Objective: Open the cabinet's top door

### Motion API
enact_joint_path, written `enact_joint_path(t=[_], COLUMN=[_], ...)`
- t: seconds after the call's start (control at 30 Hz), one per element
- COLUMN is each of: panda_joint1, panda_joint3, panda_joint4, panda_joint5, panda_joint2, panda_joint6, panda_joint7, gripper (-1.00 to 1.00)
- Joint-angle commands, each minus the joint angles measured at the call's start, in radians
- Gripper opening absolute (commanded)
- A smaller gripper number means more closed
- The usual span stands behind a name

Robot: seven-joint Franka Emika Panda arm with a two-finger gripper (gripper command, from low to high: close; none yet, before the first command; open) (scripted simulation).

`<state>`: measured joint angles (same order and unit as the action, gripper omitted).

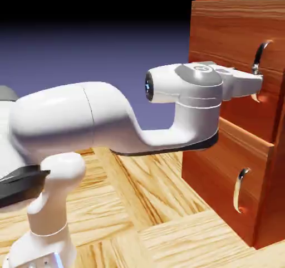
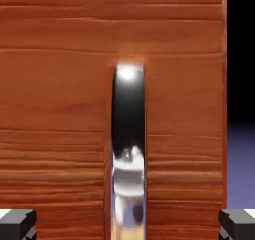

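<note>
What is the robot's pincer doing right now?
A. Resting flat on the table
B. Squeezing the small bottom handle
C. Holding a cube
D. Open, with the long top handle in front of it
D: in the hand view the pincer has its two tips far apart, and the top door's long silver handle runs between them.

From outside, I can't see the fingers: the hand (image 1: 236, 86) blocks them, along with the middle of the top door's handle (image 1: 260, 52). The cabinet (image 1: 234, 27) runs off the right edge. In the hand view, the handle's (image 2: 128, 134) lower end is cut off, and only finger (image 2: 17, 223) corners show.
</note>
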<state>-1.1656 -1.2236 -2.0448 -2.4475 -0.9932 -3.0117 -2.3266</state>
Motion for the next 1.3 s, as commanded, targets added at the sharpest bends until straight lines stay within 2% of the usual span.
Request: enact_joint_path(t=[0.0, 0.03, 0.07, 0.4, 0.73, 1.0, 1.27], panda_joint1=[-0.036, -0.048, -0.048, 0.277, 0.594, 0.708, 0.725], panda_joint3=[-0.019, -0.025, -0.025, 0.234, 0.588, 0.878, 1.168], panda_joint4=[0.026, 0.034, 0.034, -0.284, -0.601, -0.754, -0.807], panda_joint5=[-0.003, -0.004, -0.004, 0.045, 0.28, 0.546, 0.823], panda_joint2=[0.005, 0.006, 0.006, -0.035, -0.144, -0.247, -0.287], panda_joint6=[0.006, 0.008, 0.008, 0.253, 0.538, 0.763, 0.993], panda_joint7=[0.002, 0.003, 0.003, -0.066, -0.065, -0.038, -0.032], gripper=[0.0, 0.0, -1.0, -1.0, -1.0, -1.0, -1.0])
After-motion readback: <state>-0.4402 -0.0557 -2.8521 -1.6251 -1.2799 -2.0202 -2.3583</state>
